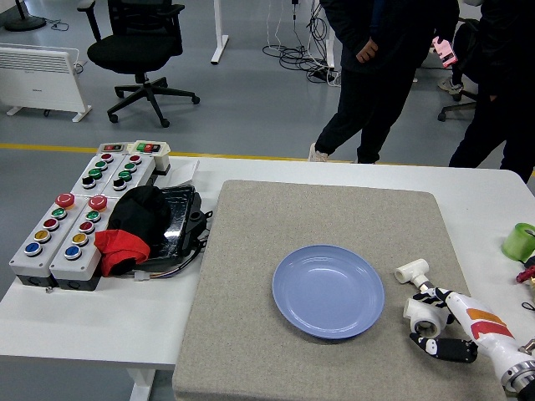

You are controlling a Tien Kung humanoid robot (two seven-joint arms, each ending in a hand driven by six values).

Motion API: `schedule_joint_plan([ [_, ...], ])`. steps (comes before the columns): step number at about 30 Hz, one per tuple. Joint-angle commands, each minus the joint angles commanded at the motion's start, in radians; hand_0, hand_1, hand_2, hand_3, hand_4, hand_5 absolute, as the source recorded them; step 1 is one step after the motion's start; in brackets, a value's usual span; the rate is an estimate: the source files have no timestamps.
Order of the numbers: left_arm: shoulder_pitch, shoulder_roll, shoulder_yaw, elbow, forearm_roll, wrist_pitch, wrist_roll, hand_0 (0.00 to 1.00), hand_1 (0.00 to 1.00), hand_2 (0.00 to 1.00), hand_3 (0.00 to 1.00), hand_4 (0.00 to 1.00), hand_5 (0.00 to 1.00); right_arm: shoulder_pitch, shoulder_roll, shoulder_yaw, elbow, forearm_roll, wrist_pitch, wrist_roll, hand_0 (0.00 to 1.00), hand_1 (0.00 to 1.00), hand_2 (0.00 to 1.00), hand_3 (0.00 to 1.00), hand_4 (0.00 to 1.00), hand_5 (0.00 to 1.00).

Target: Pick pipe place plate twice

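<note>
The blue plate [328, 291] lies empty; neither pipe is placed. The right hand [435, 322] curls around the near pipe [420, 311], and the far pipe [413, 271] waits untouched.

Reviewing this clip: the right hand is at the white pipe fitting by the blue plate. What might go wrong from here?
The right hand wraps the nearer white plastic pipe elbow only loosely, thumb underneath, so the elbow may slip or roll when lifted. The second white pipe tee lies just behind it and could be knocked away. Both sit near the grey felt mat's right edge, beside the round blue plate.
</note>
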Motion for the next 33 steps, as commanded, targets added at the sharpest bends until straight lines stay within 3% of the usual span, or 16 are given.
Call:
schedule_joint_plan([
  [9, -0.004, 0.001, 0.011, 0.001, -0.020, 0.002, -0.001, 0.734, 0.745, 0.703, 0.654, 0.409, 0.998, 0.046, 0.002, -0.035, 0.023, 0.021, -0.007, 0.003, 0.350, 0.467, 0.489, 0.629, 0.677, 0.358],
  [20, -0.010, 0.003, 0.020, 0.001, -0.037, -0.002, -0.004, 0.734, 0.745, 0.703, 0.654, 0.409, 0.998, 0.232, 0.046, -0.193, -0.001, 0.071, -0.005, 0.001, 0.347, 0.463, 0.489, 0.627, 0.649, 0.338],
  [28, -0.012, 0.002, 0.028, 0.001, -0.051, -0.008, -0.002, 0.735, 0.745, 0.703, 0.654, 0.410, 0.998, 0.389, 0.109, -0.339, -0.115, 0.131, -0.004, 0.008, 0.349, 0.463, 0.491, 0.619, 0.630, 0.327],
  [29, -0.013, 0.002, 0.031, 0.001, -0.056, -0.009, -0.002, 0.737, 0.745, 0.703, 0.654, 0.411, 0.998, 0.412, 0.123, -0.361, -0.140, 0.146, -0.011, 0.012, 0.405, 0.500, 0.509, 0.619, 0.626, 0.322],
  [33, -0.014, 0.002, 0.035, 0.001, -0.063, -0.013, -0.002, 0.737, 0.745, 0.703, 0.654, 0.411, 0.998, 0.477, 0.153, -0.428, -0.224, 0.178, -0.029, 0.015, 0.405, 0.500, 0.509, 0.619, 0.626, 0.322],
])
